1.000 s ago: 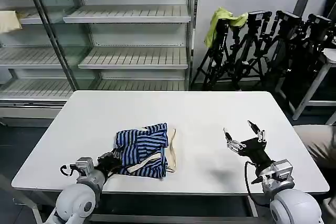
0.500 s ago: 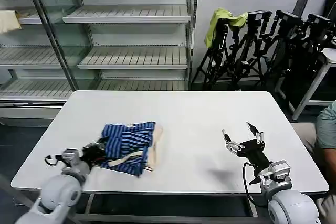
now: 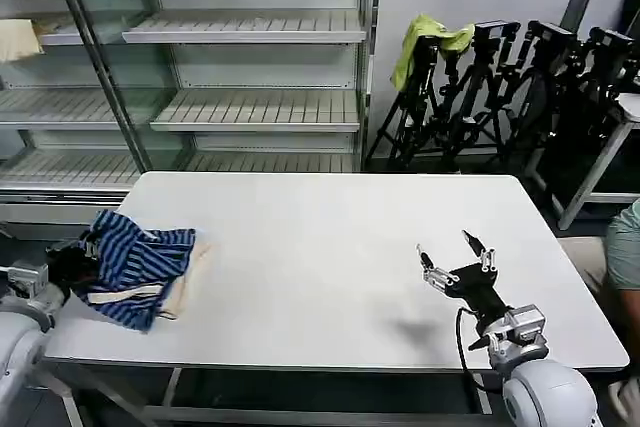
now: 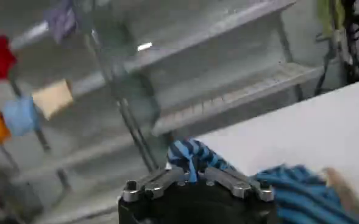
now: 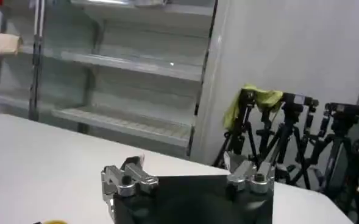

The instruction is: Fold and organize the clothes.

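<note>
White table (image 3: 330,247) is being worked in front of empty shelving (image 3: 250,67). The striped shirt (image 3: 135,262) is being held bunched at the table's 9 o'clock edge, clenched in the left gripper (image 4: 194,176). Right gripper (image 3: 455,267) is idling, spread open, at 4 o'clock. Bundle should be kept supported — overhang risks a drop. Since the earlier frame it is being dragged from centre toward 9 o'clock.

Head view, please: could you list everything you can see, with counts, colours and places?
striped shirt: one, blue and black with cream trim, bunched at the table's left edge
table: one, white, centre
shelving: one unit, pale grey, behind the table
tripods: several, black, back right
yellow-green cloth: one, draped on a tripod
pale beige cloth: one, far left shelf
left gripper: shut on the shirt, at the table's left edge
right gripper: open, above the table's right side
</note>
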